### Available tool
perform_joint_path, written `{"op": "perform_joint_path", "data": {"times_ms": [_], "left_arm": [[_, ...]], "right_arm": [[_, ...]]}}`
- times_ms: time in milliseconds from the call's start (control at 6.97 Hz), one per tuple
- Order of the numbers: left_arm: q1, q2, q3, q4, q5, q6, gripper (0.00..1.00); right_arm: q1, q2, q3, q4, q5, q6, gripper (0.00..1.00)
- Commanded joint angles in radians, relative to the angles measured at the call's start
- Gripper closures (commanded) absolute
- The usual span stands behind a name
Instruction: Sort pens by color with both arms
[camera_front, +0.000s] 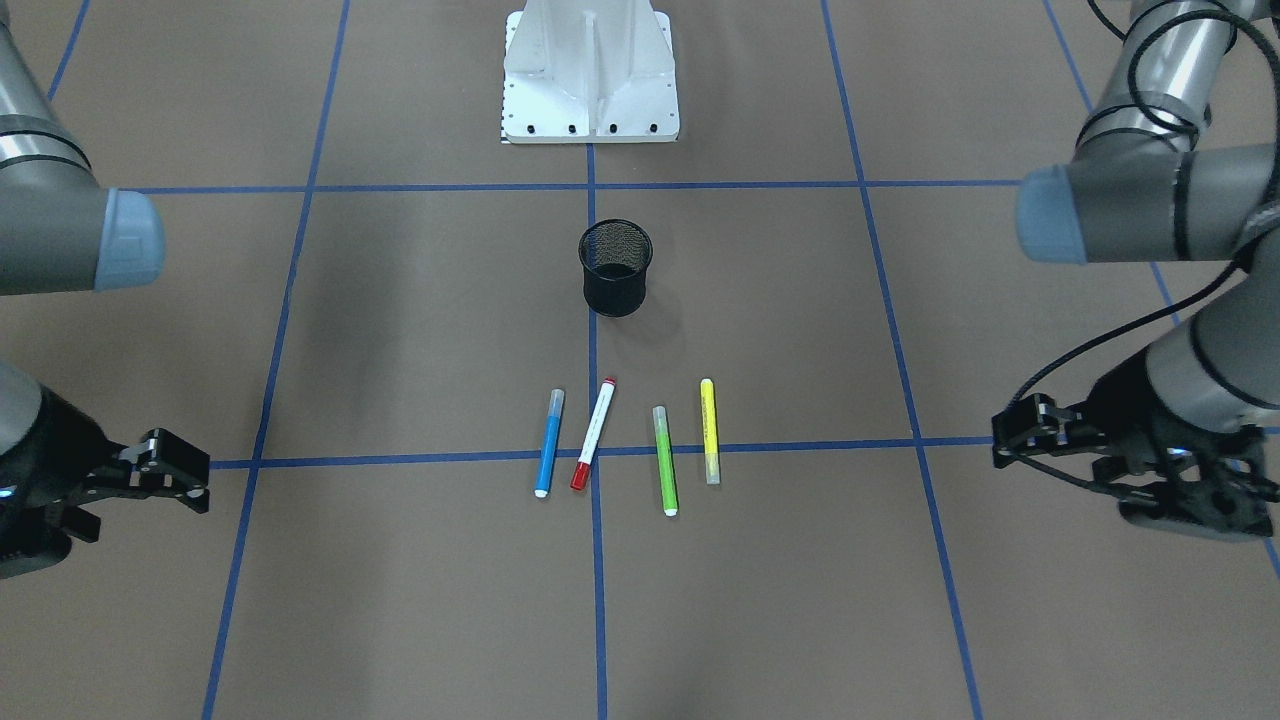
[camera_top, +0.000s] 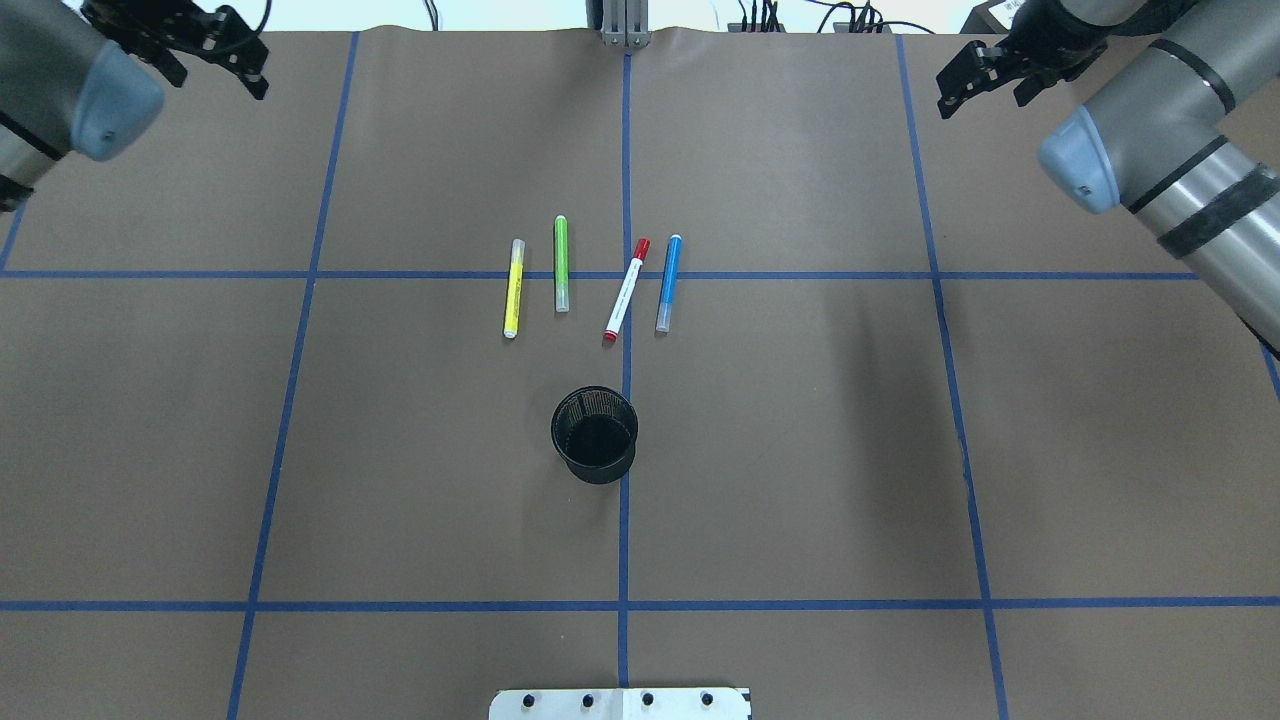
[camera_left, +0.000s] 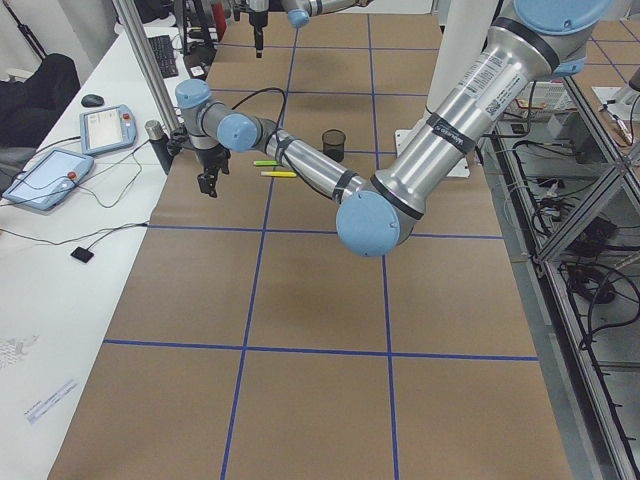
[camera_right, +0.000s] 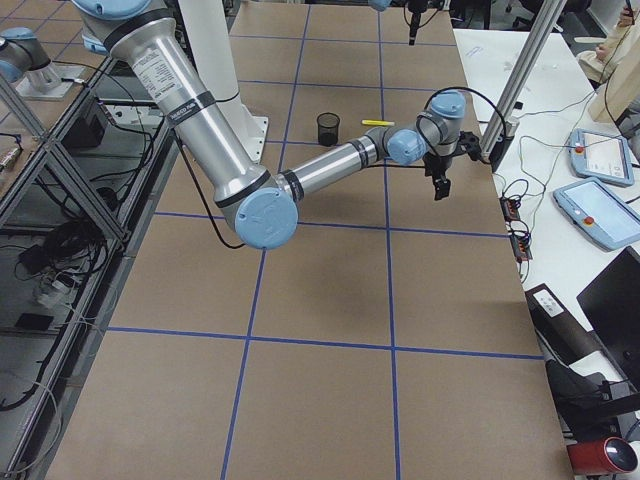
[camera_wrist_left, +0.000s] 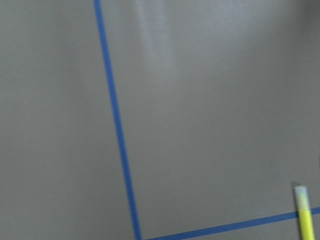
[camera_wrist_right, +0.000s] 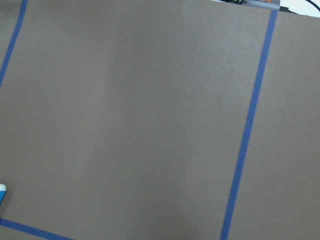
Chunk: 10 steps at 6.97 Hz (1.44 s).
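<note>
From across the tabletop (camera_front: 400, 350), blue pen (camera_front: 548, 443), red-capped pen (camera_front: 594, 433), green pen (camera_front: 664, 460) and yellow pen (camera_front: 709, 430) lie side by side before the mesh cup (camera_front: 615, 268). Left fingers (camera_front: 1015, 425) and right fingers (camera_front: 170, 450) gape empty, well apart from them. Overhead, both sets hang at the far corners.

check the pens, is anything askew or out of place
Only the red-capped white pen: it lies slanted, while the blue pen, green pen and yellow pen lie near parallel. The mesh cup stands upright; nothing spilled.

A robotics lab: the left arm (camera_left: 450, 110) and right arm (camera_right: 190, 110) stand at a paper-covered table (camera_top: 800, 450) gridded with blue tape (camera_top: 620, 605), beside teach pendants (camera_left: 45, 178), aluminium framing (camera_left: 144, 75) and loose cables (camera_right: 55, 240).
</note>
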<state>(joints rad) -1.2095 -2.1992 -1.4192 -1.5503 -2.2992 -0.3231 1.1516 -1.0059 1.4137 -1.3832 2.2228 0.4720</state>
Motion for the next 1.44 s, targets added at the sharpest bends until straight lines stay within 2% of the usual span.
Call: {"op": "perform_joint_path", "data": {"times_ms": [0,144,431,574,861,1148,1292], "left_arm": [[-0.106,0.125,-0.044,0.003,-0.023,0.195,0.01],[-0.16,0.157,-0.049,0.018,-0.082,0.269,0.01],[-0.241,0.284,-0.108,0.019,-0.095,0.393,0.01],[-0.272,0.364,-0.159,0.016,-0.095,0.43,0.01],[-0.367,0.436,-0.17,0.016,-0.098,0.518,0.01],[-0.407,0.483,-0.207,0.019,-0.1,0.547,0.01],[-0.423,0.51,-0.208,0.019,-0.1,0.594,0.01]], "right_arm": [[0.068,-0.098,0.002,0.019,0.003,-0.056,0.0],[0.117,-0.152,0.011,0.024,0.032,-0.141,0.0],[0.233,-0.226,0.021,0.021,0.154,-0.185,0.0],[0.279,-0.262,0.03,0.016,0.185,-0.212,0.0],[0.306,-0.293,0.034,0.007,0.19,-0.217,0.0],[0.318,-0.325,0.053,0.01,0.151,-0.22,0.0],[0.37,-0.376,0.06,0.01,0.161,-0.258,0.0]]}}
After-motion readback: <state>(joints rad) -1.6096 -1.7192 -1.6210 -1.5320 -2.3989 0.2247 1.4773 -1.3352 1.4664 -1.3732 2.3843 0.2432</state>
